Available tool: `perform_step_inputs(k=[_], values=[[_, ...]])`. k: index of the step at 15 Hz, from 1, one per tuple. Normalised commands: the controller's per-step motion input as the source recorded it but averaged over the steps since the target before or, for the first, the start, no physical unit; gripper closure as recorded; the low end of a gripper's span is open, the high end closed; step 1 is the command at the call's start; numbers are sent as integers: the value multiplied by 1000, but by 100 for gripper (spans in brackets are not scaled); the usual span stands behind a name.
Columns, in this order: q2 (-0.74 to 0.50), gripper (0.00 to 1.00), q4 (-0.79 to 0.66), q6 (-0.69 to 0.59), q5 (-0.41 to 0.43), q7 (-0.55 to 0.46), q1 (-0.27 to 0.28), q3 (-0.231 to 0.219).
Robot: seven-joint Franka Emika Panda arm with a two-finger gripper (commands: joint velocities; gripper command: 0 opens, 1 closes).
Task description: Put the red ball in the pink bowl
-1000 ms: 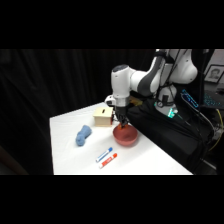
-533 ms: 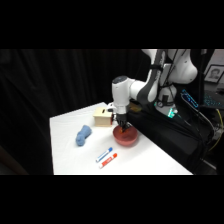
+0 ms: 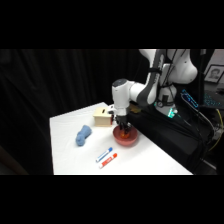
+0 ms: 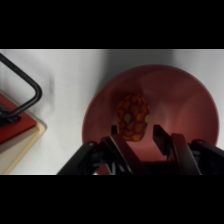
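On the white desk (image 3: 67, 150) stands the pink bowl (image 4: 180, 95), and my hand (image 4: 136, 132) hangs low over it. My fingers are opening above the red ball (image 4: 133, 116), inside the bowl. I can read no writing anywhere.

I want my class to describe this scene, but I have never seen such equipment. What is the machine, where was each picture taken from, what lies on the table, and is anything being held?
The machine is a white robot arm whose two-finger gripper comes down over a white table. The side view comes from a fixed camera beside the table; the wrist view looks down from a camera on the arm itself. Under the gripper sits a round, shallow pink bowl holding a small speckled orange-red ball. The fingers stand on either side of the ball; they are opening and do not grip it. Also on the table: a tan box, a blue lumpy object and two marker pens.
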Motion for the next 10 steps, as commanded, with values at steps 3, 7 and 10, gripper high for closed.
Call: perform_step_inputs(k=[3, 7, 10], values=[[-373, 0, -58, -297, -131, -107, -38, -8], [-478, 0, -37, -472, -94, -74, -25, 6], [-379, 0, 109, -486, -10, -89, -26, 16]])
